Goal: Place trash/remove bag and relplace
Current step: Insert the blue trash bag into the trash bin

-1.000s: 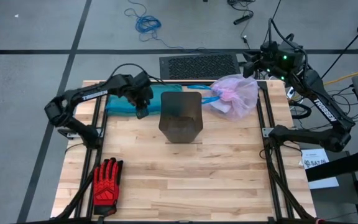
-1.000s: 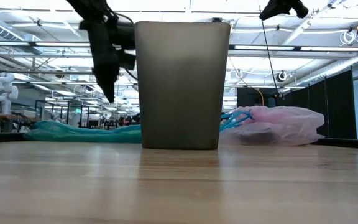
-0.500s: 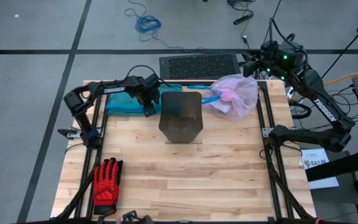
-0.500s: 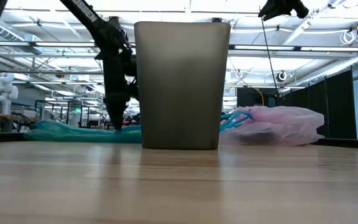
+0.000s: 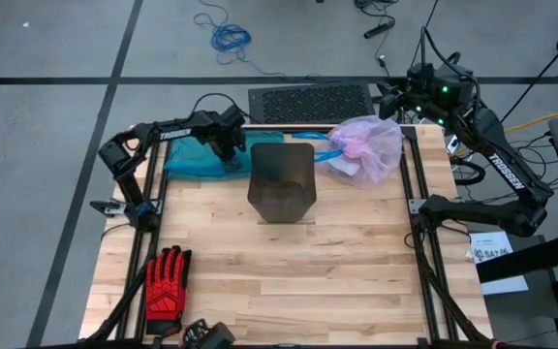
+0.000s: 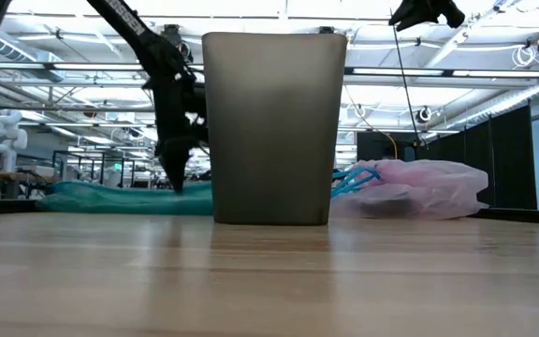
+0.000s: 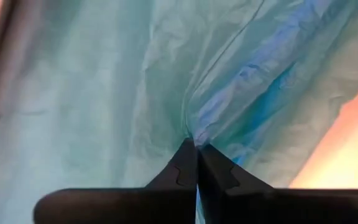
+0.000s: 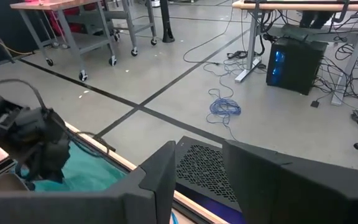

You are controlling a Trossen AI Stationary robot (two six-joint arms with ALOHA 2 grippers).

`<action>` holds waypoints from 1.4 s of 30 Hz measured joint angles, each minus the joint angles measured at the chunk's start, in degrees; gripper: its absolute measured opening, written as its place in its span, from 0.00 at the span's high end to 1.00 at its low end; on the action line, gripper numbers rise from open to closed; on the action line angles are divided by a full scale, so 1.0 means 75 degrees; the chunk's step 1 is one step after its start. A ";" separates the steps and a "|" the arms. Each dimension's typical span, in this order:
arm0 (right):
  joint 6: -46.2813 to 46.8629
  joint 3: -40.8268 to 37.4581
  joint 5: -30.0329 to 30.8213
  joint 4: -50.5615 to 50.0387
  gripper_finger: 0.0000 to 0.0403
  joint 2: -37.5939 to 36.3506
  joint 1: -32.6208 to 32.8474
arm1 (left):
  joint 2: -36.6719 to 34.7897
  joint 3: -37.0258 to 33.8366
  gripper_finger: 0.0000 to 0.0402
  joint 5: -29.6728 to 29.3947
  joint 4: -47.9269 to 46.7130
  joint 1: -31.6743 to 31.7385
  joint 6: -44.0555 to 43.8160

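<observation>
A grey bin (image 5: 282, 181) stands upright at the middle of the far half of the table. The pale pink bag (image 5: 368, 147) lies bunched on the table to its right, blue ties toward the bin. The trash is hidden; I cannot make out what fills the bag. Left of the bin a teal bag (image 5: 194, 157) lies flat, and my left gripper (image 5: 229, 162) is shut on it beside the bin. My right gripper (image 5: 392, 94) hangs high past the table's far edge, above the pink bag, and stands open (image 8: 197, 180) with nothing between its fingers. My left gripper pinches a raised fold of the teal bag (image 7: 194, 134) between its two fingers (image 7: 179, 171), near the bag's end by the bin. The fingers come from above, pointing down (image 6: 176, 183). Creases run out from the pinch; the rest of the bag lies on the table.
A red-and-black glove (image 5: 166, 283) lies at the near left corner. A black mat (image 5: 310, 101) sits just past the far edge. The near half of the wooden table (image 5: 289, 281) is free room. A small dark object (image 5: 206, 334) shows at the near edge.
My left gripper has come down from above the teal bag onto it beside the bin and just now taken hold of a fold. Its arm has stretched out along the far-left side. The bin, the pink bag and my right arm have kept still.
</observation>
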 joint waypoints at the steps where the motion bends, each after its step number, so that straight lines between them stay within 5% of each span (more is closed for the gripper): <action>1: -0.0001 0.0000 -0.0010 0.0008 0.69 -0.0001 0.0000 | -0.0109 0.0088 0.99 -0.0006 -0.0155 0.0044 -0.0008; 7: -0.0051 -0.0003 -0.0043 0.0496 0.69 -0.0015 -0.0002 | -0.1087 0.0948 1.00 -0.0344 -0.1159 0.0296 -0.0008; 16: -0.0270 -0.0003 -0.1165 0.1146 0.69 -0.0015 0.0006 | -0.2426 0.3211 1.00 -0.1058 -0.2636 0.0690 -0.0018; 32: 0.0987 -0.0003 -0.1758 0.2892 0.69 0.0593 0.1865 | -0.2515 0.7387 1.00 -0.0665 -0.3661 0.0869 -0.1525; 37: 0.1298 -0.0003 -0.1157 0.3740 0.69 0.1354 0.3049 | -0.2517 0.8046 1.00 -0.0647 -0.3627 0.0869 -0.1617; 42: 0.1341 -0.0003 0.0491 0.4949 0.67 0.2465 0.4261 | -0.2512 0.8374 1.00 -0.0597 -0.3295 0.0869 -0.1619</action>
